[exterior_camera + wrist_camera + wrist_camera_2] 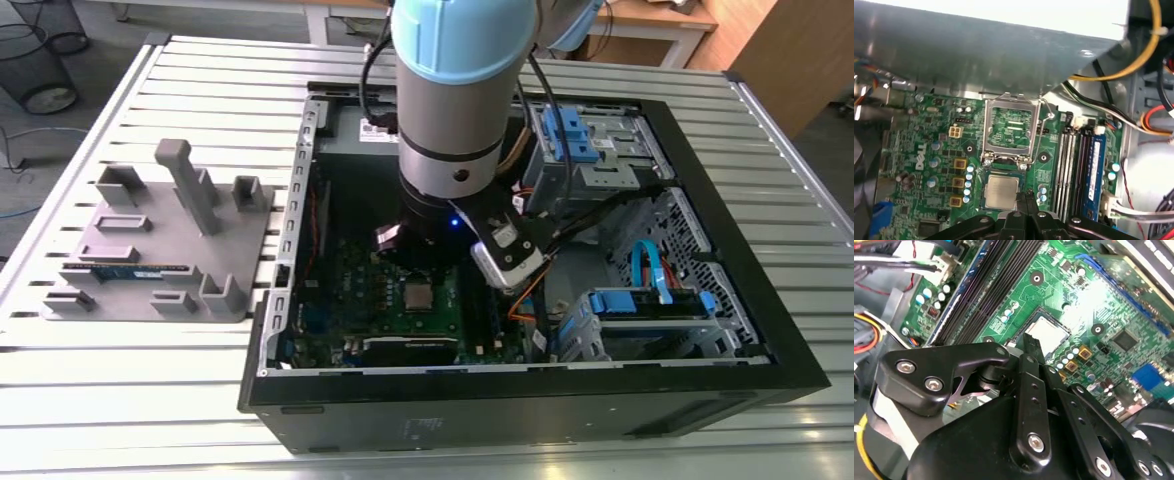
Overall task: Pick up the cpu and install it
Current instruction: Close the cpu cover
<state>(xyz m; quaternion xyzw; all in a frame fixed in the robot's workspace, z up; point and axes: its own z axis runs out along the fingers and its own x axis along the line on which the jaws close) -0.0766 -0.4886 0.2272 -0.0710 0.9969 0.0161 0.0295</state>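
well off from the pincer, towards the exterior view's left, a grey holder [160,240] sits on the slatted table [134,400] with a memory stick [127,270] lying in it. next along is the open computer case [534,415], and the arm [461,120] hangs down into it. in both wrist views the pincer [1026,200] is clenched, fingers pressed together. its tips are right at the edge of the cpu [1001,192], which lies flat in its socket on the green motherboard [929,130]; whether they touch it i cannot tell. past the cpu from the pincer, the hinged metal frame [987,125] stands swung open. the memory slots [1070,165] run just beside the pincer.
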